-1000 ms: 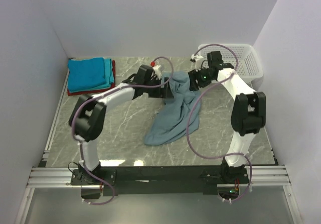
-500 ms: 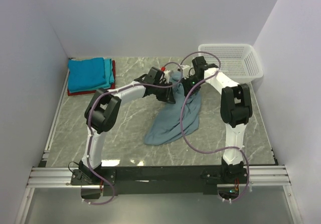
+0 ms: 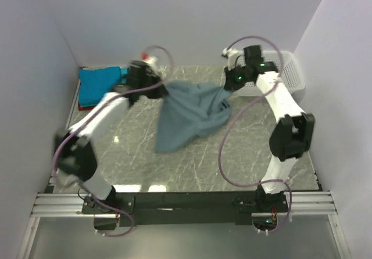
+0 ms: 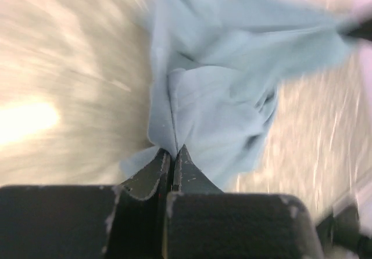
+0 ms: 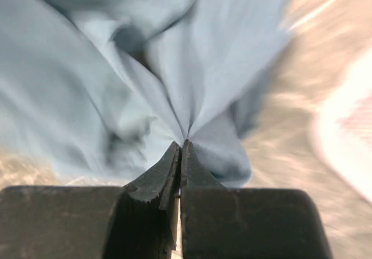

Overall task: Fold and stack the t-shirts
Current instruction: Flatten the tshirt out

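Two pairs of jaws are pressed fully together, and each has cloth nipped between its tips. In the left wrist view we see the left gripper (image 4: 173, 152) closed on a pleat of the grey-blue t-shirt (image 4: 221, 79), the cloth fanning away from the tips in a blur. In the right wrist view the right gripper (image 5: 181, 144) pinches another gathered fold of the same tee, which spreads up and to both sides. From above, we see the shirt stretched between the two grippers over the far part of the table (image 3: 250, 148). Its upper edge is pulled across from one to the other and the rest hangs to a loose point toward the near left. We cannot tell whether that point touches the marbled top. Well to the left, in the far corner, sits the folded stack (image 3: 99, 85), bright blue with a red edge beneath. The white mesh basket (image 3: 288, 73) stands in the far right corner, just beside the right gripper.
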`<state>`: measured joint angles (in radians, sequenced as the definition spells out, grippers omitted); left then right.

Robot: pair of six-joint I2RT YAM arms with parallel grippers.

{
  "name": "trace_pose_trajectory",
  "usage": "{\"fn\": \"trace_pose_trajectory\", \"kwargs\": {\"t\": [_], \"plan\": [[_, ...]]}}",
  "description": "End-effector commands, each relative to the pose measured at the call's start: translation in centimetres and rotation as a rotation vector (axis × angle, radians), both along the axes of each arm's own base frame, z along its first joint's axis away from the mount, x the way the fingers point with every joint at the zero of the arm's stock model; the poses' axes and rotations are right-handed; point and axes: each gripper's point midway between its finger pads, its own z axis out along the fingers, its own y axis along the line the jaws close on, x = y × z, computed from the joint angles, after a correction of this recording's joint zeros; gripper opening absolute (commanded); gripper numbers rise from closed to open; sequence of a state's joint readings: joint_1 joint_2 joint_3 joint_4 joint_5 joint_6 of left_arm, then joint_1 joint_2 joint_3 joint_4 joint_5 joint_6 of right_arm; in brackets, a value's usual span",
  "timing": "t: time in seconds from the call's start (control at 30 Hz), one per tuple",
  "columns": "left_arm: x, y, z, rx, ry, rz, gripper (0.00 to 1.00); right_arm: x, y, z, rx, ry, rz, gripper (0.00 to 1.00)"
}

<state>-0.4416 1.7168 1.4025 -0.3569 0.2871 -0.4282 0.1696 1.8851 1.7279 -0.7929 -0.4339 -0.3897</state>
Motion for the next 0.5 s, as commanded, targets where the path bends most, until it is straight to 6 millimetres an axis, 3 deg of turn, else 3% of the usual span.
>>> {"fn": "trace_pose_trajectory", "kwargs": {"t": [0.0,0.03,0.07,0.1,0.13,0.17,0.2,0.23,0.27,0.3,0.33,0.37,0.47], "plan": [[-0.7,8.2,10.6,0.018,-0.273,0.204,0.00,-1.0,-1.8,12.7,0.108,-0.280,-0.039,0.00],[-1.4,10.2,11.7,0.029,-0.297,0.253,0.00,-1.4,-3.5,14.1,0.137,-0.317,-0.074,0.00],[-3.6,11.9,13.8,0.021,-0.358,0.294,0.00,-3.1,-4.4,16.9,0.154,-0.392,-0.091,0.00],[-4.8,13.4,14.4,0.039,-0.374,0.341,0.00,-4.4,-5.1,16.3,0.161,-0.383,-0.102,0.00],[-7.2,14.6,16.9,0.007,-0.444,0.367,0.00,-6.5,-7.2,18.1,0.167,-0.440,-0.127,0.00],[-8.5,14.9,16.3,0.003,-0.437,0.367,0.01,-7.9,-8.0,18.0,0.160,-0.448,-0.121,0.00],[-10.0,14.9,16.0,-0.019,-0.423,0.357,0.09,-9.5,-8.4,15.7,0.121,-0.428,-0.076,0.02],[-11.4,14.4,16.0,-0.053,-0.417,0.323,0.40,-11.4,-8.7,14.2,0.108,-0.388,-0.061,0.12],[-13.2,14.5,15.7,-0.081,-0.415,0.312,0.56,-13.4,-9.0,14.3,0.069,-0.421,-0.062,0.28],[-14.1,14.3,15.2,-0.085,-0.403,0.288,0.68,-14.9,-9.0,11.6,0.036,-0.380,-0.022,0.57],[-15.4,14.2,15.5,-0.105,-0.424,0.265,0.79,-17.0,-8.7,11.2,0.025,-0.388,0.000,0.63],[-15.9,14.2,14.6,-0.101,-0.416,0.249,0.82,-18.3,-8.5,9.0,0.028,-0.349,0.015,0.68],[-16.8,14.3,14.4,-0.117,-0.439,0.241,0.88,-19.8,-8.2,8.6,0.028,-0.415,0.007,0.75]]}}
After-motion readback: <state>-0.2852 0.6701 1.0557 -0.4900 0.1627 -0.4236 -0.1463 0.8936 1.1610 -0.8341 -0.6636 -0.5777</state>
